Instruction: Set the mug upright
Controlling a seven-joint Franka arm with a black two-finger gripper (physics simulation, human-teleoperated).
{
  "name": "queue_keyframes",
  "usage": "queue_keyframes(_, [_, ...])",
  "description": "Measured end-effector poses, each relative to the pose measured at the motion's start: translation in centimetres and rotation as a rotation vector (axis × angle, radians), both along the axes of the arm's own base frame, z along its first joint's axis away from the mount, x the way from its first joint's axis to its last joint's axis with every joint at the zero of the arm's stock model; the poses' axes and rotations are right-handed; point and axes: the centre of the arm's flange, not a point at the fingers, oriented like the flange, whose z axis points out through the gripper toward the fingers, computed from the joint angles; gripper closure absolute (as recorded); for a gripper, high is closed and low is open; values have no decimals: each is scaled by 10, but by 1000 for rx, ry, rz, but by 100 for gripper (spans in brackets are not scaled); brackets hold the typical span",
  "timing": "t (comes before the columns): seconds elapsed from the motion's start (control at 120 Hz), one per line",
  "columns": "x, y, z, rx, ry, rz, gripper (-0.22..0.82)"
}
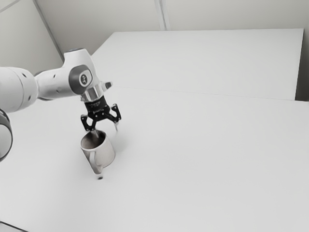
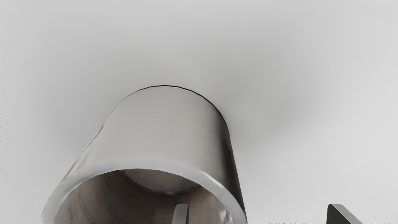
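1. While the claw [image 1: 106,133] hangs left of the middle of the frame in the exterior view, the mug [image 1: 105,153] sits directly below it, close in, on the left side of the frame and a little lower than mid-height.
2. The mug leans, its mouth turned toward the upper left of the frame and up to the claw, its base toward the lower right. Its handle [image 1: 92,159] is on the side facing the lower part of the frame, with a small dark spot at its lower end. How the mug's underside meets the table [image 1: 203,159] I cannot tell.
3. The claw is spread, its two fingers standing well apart and pinching nothing. One finger reaches down at the mug's mouth; the other hangs outside the mug, toward the right of the frame, with bare space beside it.
4. In the wrist view, the mug's open mouth faces the claw [image 2: 258,205], and its body runs away from it. One fingertip overlaps the dark hollow of the mouth, the other is out past the mug's wall, so the near rim lies between them. Whether either touches the mug I cannot tell.
5. The white arm [image 1: 55,84] comes in from the left edge of the exterior frame and bends down to the claw. Pale walls [image 1: 111,17] stand along the top of the frame.
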Motion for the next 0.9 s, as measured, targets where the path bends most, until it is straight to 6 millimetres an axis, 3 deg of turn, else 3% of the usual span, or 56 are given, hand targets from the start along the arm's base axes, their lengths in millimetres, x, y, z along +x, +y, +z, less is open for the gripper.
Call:
queue_keyframes(0.333, [5,3,69,-9,-62,-30,3])
queue_keyframes(0.658, [3,4,156,102,-203,-297,1])
queue_keyframes(0.9, [5,3,205,136,-269,-447,0])
